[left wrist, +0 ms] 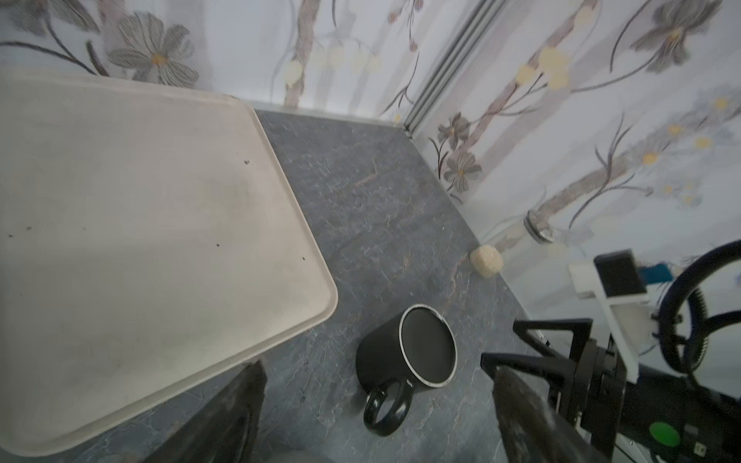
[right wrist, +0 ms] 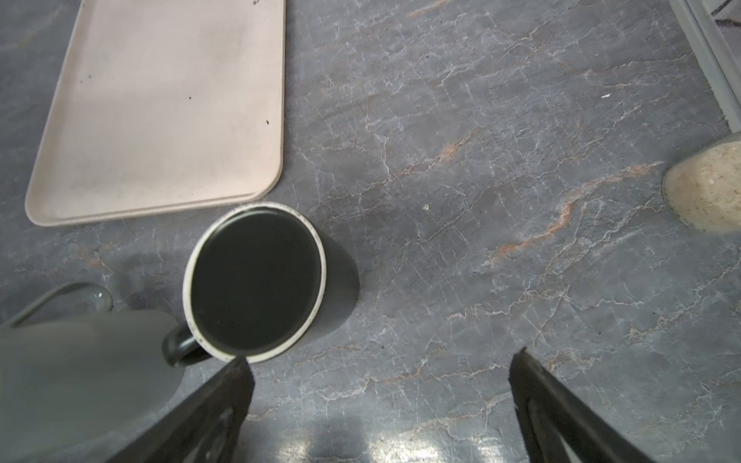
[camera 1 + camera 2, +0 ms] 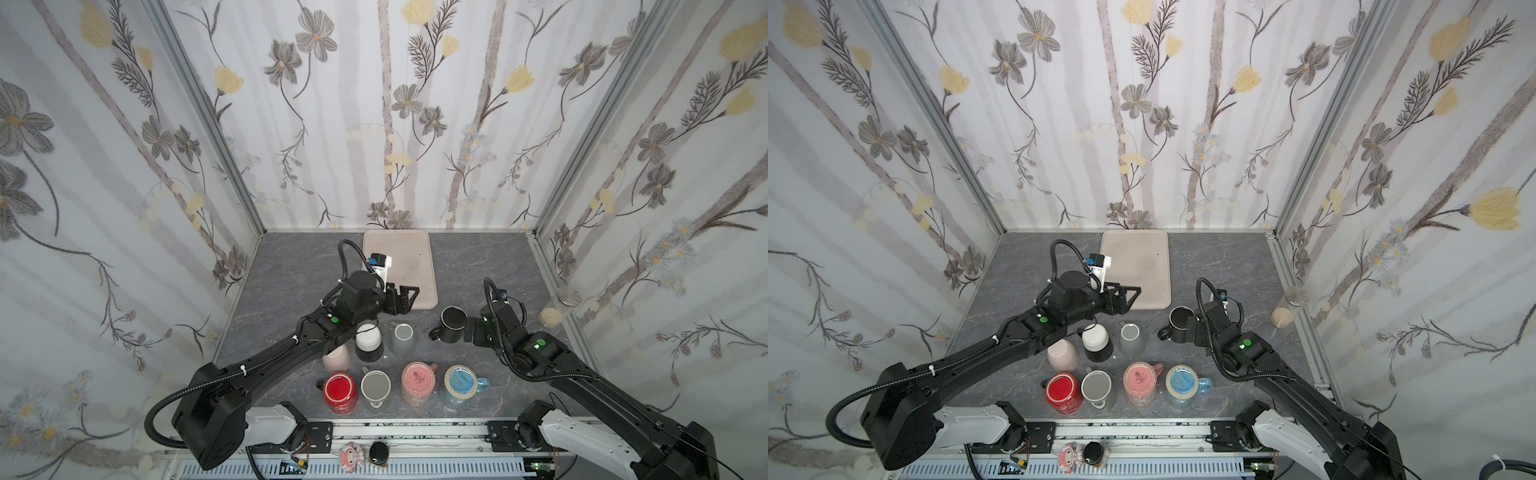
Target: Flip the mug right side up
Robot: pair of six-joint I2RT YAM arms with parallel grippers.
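One black mug (image 3: 453, 324) stands mouth down on the desk (image 3: 478, 257). It is right of centre and just nearer than the near right corner of the beige tray (image 3: 399, 249), close to that corner but apart from it. Its outside is matt black, a thin pale line runs round the base, and its loop handle points left and toward the near edge. The right wrist view looks down onto its dark, flat base.

The right end effector (image 3: 471, 330) sits just right of the mug with its jaws wide and nothing between them. One fingertip (image 2: 240, 364) lies just beside the base, and I cannot tell whether it touches. The left end effector (image 3: 409, 298) hangs over the tray's near edge, its jaws also spread wide and holding nothing.

Seven other mugs (image 3: 375, 386) are grouped left of and nearer than the black one, in red, grey, pink, blue and white.

The desk is grey stone-patterned, with pale veins and a few rust streaks. A jar (image 3: 550, 318) of pale grain lies against the right wall. Floral wallpaper (image 3: 395, 124) of grey and yellow blooms covers three sides, with aluminium posts (image 3: 208, 116) at the far corners.
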